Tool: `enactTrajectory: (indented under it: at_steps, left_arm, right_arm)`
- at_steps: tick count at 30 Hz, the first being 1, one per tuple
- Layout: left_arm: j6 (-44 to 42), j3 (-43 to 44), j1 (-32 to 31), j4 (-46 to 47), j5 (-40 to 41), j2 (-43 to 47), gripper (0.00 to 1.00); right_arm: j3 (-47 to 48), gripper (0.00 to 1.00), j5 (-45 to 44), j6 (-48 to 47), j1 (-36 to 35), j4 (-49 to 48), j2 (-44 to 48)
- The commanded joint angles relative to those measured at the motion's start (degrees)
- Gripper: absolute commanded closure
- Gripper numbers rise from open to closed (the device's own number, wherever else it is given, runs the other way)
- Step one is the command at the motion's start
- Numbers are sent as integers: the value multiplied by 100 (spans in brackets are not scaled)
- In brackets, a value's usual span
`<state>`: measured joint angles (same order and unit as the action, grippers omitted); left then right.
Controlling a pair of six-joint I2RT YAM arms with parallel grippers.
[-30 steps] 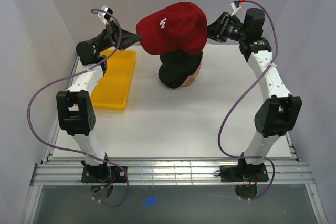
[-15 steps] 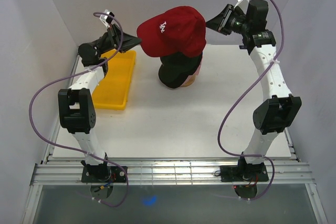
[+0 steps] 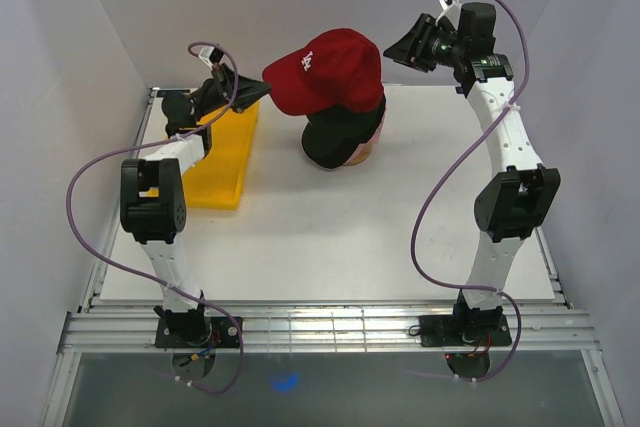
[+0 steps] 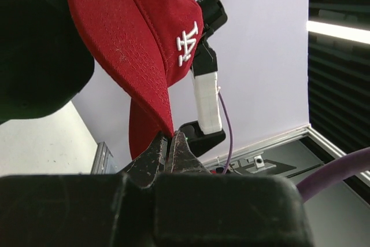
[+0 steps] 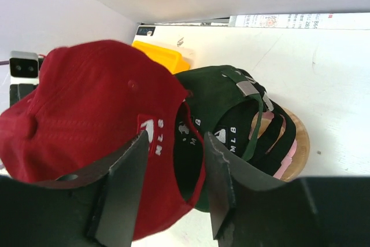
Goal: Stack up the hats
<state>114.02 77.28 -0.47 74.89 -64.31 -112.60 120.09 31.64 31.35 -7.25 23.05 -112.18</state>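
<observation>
The left gripper [image 4: 169, 146] is pinching the very tip of the red cap [image 4: 139, 33] brim between tightly pressed fingers. That grip is carrying the cap raised, with its crown hanging over the dark green cap [image 5: 214, 99], which is topping the pile on the wooden stand [image 5: 296, 143]. The right gripper [image 5: 175, 143] is hovering with its fingers spread wide, facing the red cap's rear opening and gripping nothing, probably lining up to steady the back. The yellow tray [image 3: 215, 162] is lying beside the left arm.
</observation>
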Motion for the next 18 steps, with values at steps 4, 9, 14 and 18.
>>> enactTrajectory:
  at_steps: [4, 9, 14, 18]
  left_arm:
    - [112, -107, 38, 1713, 823, 80, 100]
    - [85, -292, 30, 1861, 1052, -131, 100]
    - [-72, -731, -129, 1924, 1088, -184, 100]
    - [-38, -1030, -225, 2169, 1193, -245, 100]
  right_arm:
    - [-56, 48, 290, -217, -31, -143, 82]
    - [-21, 48, 361, -305, -40, -55, -14]
    - [58, 48, 352, -367, -40, 24, -137]
    - [41, 48, 325, -428, -49, 51, -164]
